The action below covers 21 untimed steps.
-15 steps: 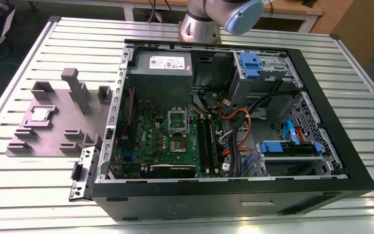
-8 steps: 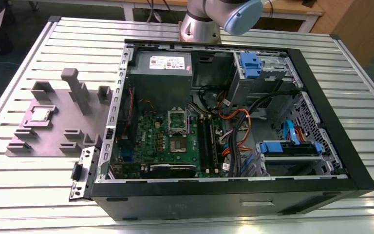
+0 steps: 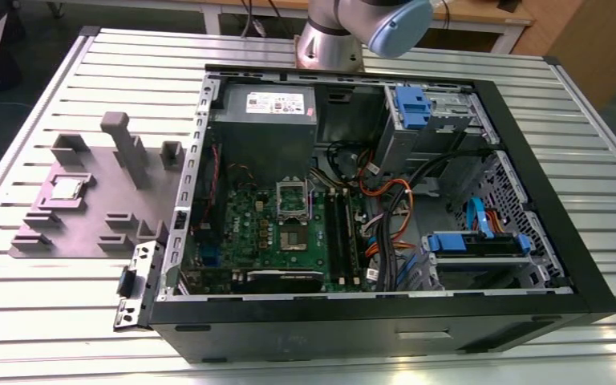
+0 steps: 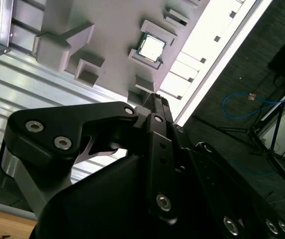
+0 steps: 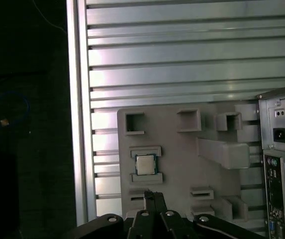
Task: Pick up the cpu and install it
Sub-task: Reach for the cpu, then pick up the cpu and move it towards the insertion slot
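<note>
A slatted metal table (image 3: 597, 144) is taking up most of the exterior view, its ribs catching bright light and glaring white along one edge in the second wrist view. Beyond it a wooden desk (image 3: 468, 16) is standing. The dark floor (image 4: 241, 149) is lying in shadow, a blue cable (image 4: 239, 102) trailing across it.

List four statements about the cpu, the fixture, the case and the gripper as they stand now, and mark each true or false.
1. The cpu lies in a recess of the grey fixture. True.
2. The gripper is clamped on the cpu. False: it is shut on nothing and stands apart from the cpu.
3. The computer case lies open, with its motherboard exposed. True.
4. The grey fixture sits at the exterior view's right of the computer case. False: it sits at the exterior view's left.
</note>
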### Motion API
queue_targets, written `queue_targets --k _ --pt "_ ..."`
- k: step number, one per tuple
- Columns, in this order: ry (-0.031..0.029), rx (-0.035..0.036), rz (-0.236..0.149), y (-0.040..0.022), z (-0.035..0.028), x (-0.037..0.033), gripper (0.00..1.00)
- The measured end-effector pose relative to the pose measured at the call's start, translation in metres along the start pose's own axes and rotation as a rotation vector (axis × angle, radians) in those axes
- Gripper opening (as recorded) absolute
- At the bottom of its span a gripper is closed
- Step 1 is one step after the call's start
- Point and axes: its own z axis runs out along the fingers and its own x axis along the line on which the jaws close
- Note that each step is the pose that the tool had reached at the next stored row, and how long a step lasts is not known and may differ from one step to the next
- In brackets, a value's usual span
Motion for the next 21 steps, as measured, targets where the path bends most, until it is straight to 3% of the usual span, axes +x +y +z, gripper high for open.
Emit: queue_targets --k 15,17,21 --pt "0.0001 -0.0008 0.000 0.0000 0.0000 0.0002 0.11" --pt "0.0000 -0.0009 0.000 0.0000 0.0001 0.0002 0.23" --pt "0.0000 -0.0011 0.000 0.0000 0.0001 0.0002 0.35"
